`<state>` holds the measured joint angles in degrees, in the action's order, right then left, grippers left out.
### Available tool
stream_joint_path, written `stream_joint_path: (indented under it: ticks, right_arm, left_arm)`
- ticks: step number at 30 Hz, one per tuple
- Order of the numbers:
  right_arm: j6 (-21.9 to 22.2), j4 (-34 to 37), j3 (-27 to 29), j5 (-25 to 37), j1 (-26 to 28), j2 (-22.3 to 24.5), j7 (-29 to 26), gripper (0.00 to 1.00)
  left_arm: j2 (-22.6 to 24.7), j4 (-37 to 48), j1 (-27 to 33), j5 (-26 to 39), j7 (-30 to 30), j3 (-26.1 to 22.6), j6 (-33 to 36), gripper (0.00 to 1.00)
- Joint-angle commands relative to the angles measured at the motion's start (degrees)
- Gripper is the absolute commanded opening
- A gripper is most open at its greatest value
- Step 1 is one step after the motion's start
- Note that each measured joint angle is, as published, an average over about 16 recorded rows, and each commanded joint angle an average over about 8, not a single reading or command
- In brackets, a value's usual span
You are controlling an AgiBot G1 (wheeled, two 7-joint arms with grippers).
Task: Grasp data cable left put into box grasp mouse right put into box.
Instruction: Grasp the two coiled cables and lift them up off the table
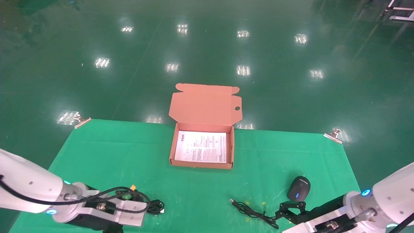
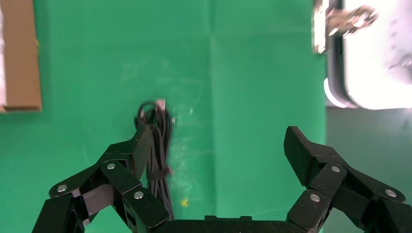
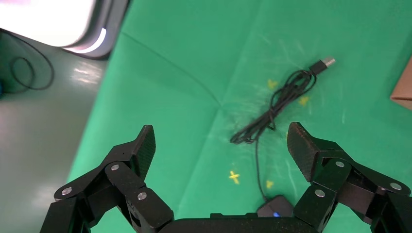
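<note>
The box stands open at the middle of the green cloth, lid back, with a white leaflet inside. The data cable, a narrow black bundle, lies at the front left, partly hidden by my left wrist. My left gripper is open and empty well above the cloth, one finger beside the cable. The mouse lies at the front right, its cord trailing left. My right gripper is open and empty, well above the cloth near the mouse and cord.
Metal clips hold the green cloth at its far corners. Beyond the cloth's edges is green floor. A corner of the box shows in the left wrist view and the right wrist view.
</note>
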<state>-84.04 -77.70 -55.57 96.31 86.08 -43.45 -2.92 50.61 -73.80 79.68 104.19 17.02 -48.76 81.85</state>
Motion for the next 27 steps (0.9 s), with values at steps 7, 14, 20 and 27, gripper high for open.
stream_joint_path:
  ticks: [7,14,20,27]
  right_arm:
    - [5.42,0.11,-2.34,8.43,-2.39,-2.1,-1.91,1.0]
    - [11.99,0.01,-3.91,18.47,-4.92,-4.41,-6.88,1.0]
    - [15.54,0.19,-4.6,24.55,-6.83,-6.51,-12.07,1.0]
    - [16.86,1.32,-4.21,26.28,-7.93,-8.74,-17.53,1.0]
  left_arm:
    - [2.25,2.22,-1.59,7.39,2.93,-1.92,-4.47,1.0]
    - [4.36,5.79,-2.04,11.65,5.28,-2.55,-7.94,1.0]
    - [6.84,12.66,-1.48,11.65,5.99,-2.12,-9.76,1.0]
    - [10.4,25.3,0.16,9.8,4.1,-0.97,-12.35,1.0]
